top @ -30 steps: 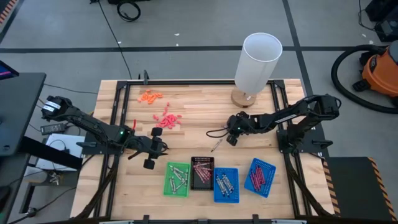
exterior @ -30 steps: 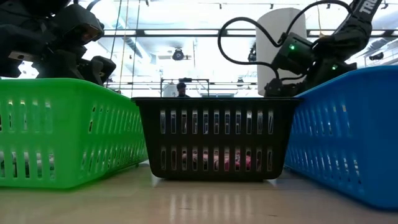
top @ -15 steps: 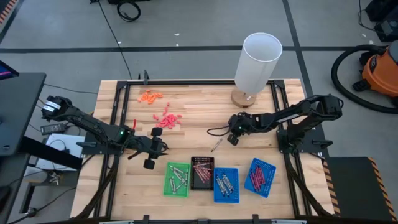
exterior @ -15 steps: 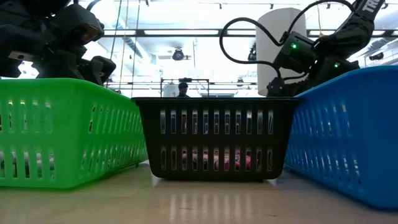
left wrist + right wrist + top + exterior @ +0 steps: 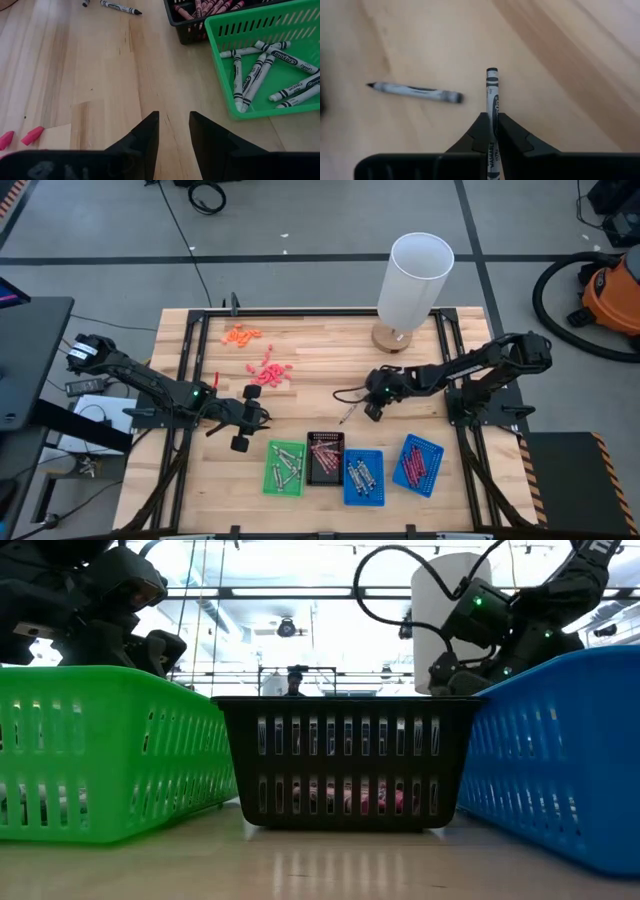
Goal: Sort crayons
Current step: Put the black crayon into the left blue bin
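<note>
Right gripper [image 5: 491,131]: we saw it clamped on a grey crayon [image 5: 492,95], lifted off the table [image 5: 320,360].
Loose crayon [image 5: 415,91]: lay on the wood nearby.
Left gripper [image 5: 173,131]: waited part-open beside the green tray [image 5: 280,107].
Advice: we judged a firm, level carry to the blue tray beside the black one best.
</note>
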Tool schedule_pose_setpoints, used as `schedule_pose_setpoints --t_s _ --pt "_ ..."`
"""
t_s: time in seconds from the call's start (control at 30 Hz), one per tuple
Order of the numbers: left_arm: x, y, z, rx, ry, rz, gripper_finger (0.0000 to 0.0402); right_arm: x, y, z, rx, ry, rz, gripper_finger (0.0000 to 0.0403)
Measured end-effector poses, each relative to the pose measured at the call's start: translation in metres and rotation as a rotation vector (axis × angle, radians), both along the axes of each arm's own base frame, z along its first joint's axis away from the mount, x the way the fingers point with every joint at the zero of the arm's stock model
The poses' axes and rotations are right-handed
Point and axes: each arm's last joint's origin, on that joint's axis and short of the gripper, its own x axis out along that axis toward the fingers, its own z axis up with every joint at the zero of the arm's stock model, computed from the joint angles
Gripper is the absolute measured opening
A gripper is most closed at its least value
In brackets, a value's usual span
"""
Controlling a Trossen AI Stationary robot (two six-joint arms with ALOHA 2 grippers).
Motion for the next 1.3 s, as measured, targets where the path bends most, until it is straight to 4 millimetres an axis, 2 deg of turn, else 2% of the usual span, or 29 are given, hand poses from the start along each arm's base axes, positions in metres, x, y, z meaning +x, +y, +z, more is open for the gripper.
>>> schedule_pose_setpoints --t_s 0.3,0.63,0.97,1.3 --pt "0.0 0.0 0.0 0.0 0.0 0.0 0.0117 0.023 0.021 0.026 0.008 -0.104 0.092 0.003" --pt "0.0 0.0 0.0 -0.005 0.001 0.005 0.0117 0.039 0.07 0.054 0.153 -0.205 0.165 0.0031" --pt "0.0 0.0 0.0 -0.006 0.0 0.005 0.0117 0.025 0.125 0.059 0.32 -0.21 0.094 0.0031" --pt "0.0 0.0 0.0 -0.001 0.0 0.001 0.0117 0.006 0.163 0.057 0.304 -0.246 0.026 0.0031"
